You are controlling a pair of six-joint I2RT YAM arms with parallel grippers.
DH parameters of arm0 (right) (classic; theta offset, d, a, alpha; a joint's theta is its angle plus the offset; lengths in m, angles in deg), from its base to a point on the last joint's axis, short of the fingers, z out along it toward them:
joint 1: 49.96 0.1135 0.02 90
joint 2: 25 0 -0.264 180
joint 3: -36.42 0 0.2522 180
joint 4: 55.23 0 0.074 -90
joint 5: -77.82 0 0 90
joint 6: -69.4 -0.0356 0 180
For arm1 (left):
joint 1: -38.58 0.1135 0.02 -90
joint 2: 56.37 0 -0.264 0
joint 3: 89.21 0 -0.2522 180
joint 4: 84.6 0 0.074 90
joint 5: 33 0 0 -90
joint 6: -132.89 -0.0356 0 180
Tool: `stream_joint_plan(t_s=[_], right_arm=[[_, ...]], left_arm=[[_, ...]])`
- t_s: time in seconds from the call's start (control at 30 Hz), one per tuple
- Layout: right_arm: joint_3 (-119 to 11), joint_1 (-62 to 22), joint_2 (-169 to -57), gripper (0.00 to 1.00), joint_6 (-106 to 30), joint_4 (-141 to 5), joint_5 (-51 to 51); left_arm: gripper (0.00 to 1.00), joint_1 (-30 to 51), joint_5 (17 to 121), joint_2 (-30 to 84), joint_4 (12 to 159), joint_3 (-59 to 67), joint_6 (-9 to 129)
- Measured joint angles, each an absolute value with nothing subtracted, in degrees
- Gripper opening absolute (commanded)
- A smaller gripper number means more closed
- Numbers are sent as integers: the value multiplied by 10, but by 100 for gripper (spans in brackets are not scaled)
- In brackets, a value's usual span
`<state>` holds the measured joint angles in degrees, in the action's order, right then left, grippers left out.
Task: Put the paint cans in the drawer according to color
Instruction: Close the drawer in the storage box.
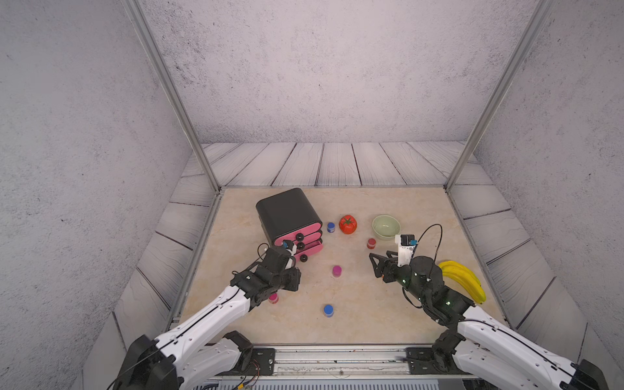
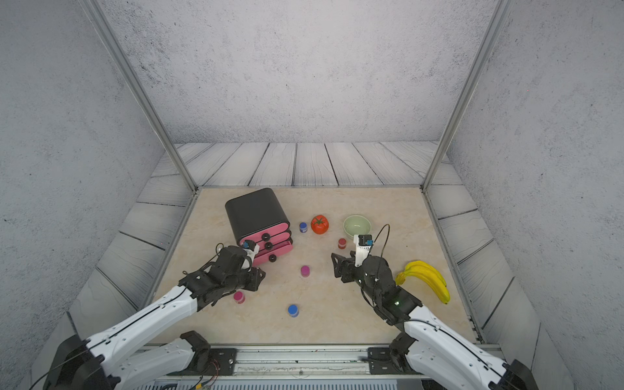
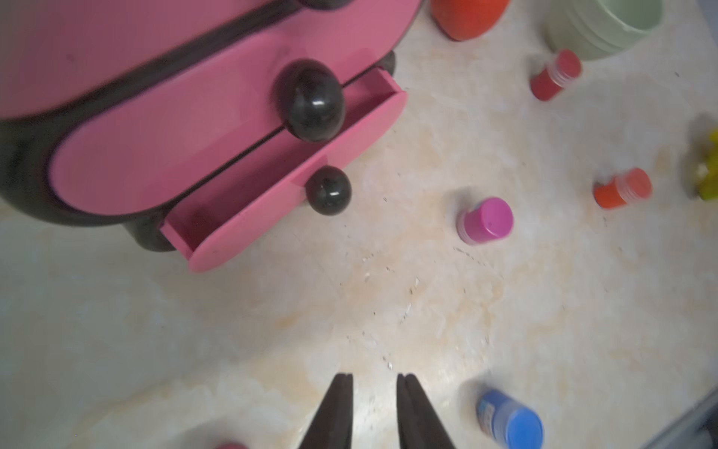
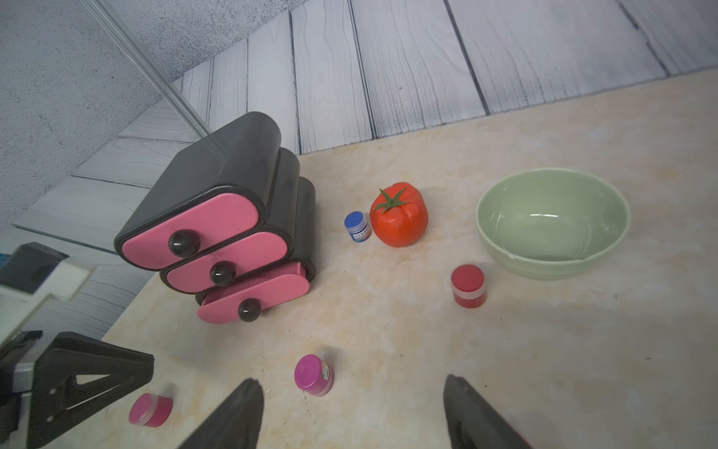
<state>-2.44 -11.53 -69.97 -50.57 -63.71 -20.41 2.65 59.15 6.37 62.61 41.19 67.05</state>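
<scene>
Orange lid and all, the orange can (image 3: 623,188) shows only to the left wrist camera. In both top views the right arm (image 1: 422,280) covers it. The near magenta can (image 1: 273,298) is half tucked under the left arm (image 1: 236,300). From above, the left gripper (image 3: 373,377) hides its fingers beneath its own wrist. The left wrist view is blurred throughout: the tomato (image 3: 466,15) and green bowl (image 3: 606,27) are cut by the frame edge, and the banana (image 3: 709,167) is a yellow smear.

The left arm reaches forward with its wrist bent down, just in front of the drawer chest (image 1: 287,211). The chest's bottom drawer (image 3: 279,182) stands partly pulled out, pink lining showing, and the two drawers above it are closed. The jaws of the left gripper are drawn almost together over bare table (image 1: 371,320), with a thin slit between them and nothing in it. The right arm stretches forward with the right gripper (image 4: 351,383) turned toward the middle of the table. Its jaws are spread wide and empty, near the red can (image 1: 371,243).

All six cans stand on the table, outside the chest. The middle magenta can (image 1: 336,270) and near blue can (image 1: 328,310) stand apart in the open. The far blue can (image 4: 357,227) sits just beside the tomato. It wears a white band with blue print too small to read, and the near blue can's label is only a blur.
</scene>
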Motion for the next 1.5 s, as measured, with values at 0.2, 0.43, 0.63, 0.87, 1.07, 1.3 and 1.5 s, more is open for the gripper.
stream_joint_plan(t_s=[0.2, 0.43, 0.63, 0.87, 1.07, 1.3, 1.5], right_arm=[[-25, -115, -681, 75, -505, -655, -237], [-25, -116, -661, 76, -498, -666, -271], [-35, -116, -668, 76, -488, -671, -276], [-43, -116, -674, 76, -473, -682, -276], [-43, -116, -666, 76, -467, -700, -275], [-43, -116, -651, 76, -460, -721, -274], [-43, -116, -650, 81, -457, -723, -271]], left_arm=[[10, 10, 475, 168, 695, 412, 643], [10, 8, 347, 232, 733, 411, 622], [11, 7, 298, 249, 763, 411, 625], [11, 7, 271, 291, 791, 408, 638], [13, 10, 252, 312, 819, 398, 653], [15, 20, 248, 317, 873, 397, 672], [21, 29, 288, 317, 897, 396, 673]])
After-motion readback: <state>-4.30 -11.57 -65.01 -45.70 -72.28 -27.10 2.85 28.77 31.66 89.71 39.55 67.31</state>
